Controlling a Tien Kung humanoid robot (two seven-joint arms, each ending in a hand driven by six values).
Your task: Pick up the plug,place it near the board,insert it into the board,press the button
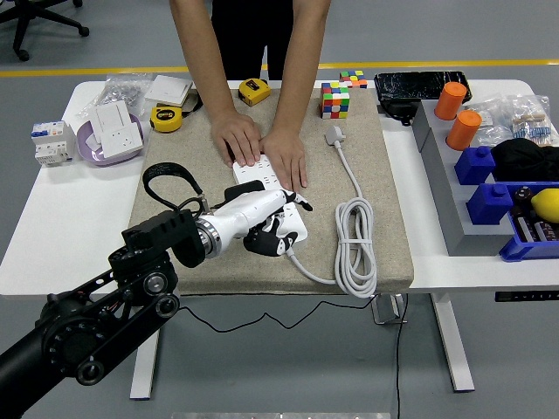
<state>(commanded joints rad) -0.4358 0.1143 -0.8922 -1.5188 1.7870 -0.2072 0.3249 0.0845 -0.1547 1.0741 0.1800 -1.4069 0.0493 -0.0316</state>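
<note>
The white power strip (298,230) lies on the beige mat (175,157) at mid-table. A person at the far side presses both hands (286,157) flat on its far end. My left hand (271,218) lies over the near half of the strip and partly hides the black plug there. The arm's own black cable (166,179) loops up beside my left forearm. The strip's own white cord (356,244) is coiled to the right, and its white plug (336,135) rests further back on the mat. My right arm is out of the picture.
Two Rubik's cubes (335,99) and two yellow tape measures (166,118) sit at the mat's far edge. A wall socket on a purple dish (118,131) is far left. A grey tray (437,175), orange cylinders (463,129) and blue bins (489,201) fill the right side.
</note>
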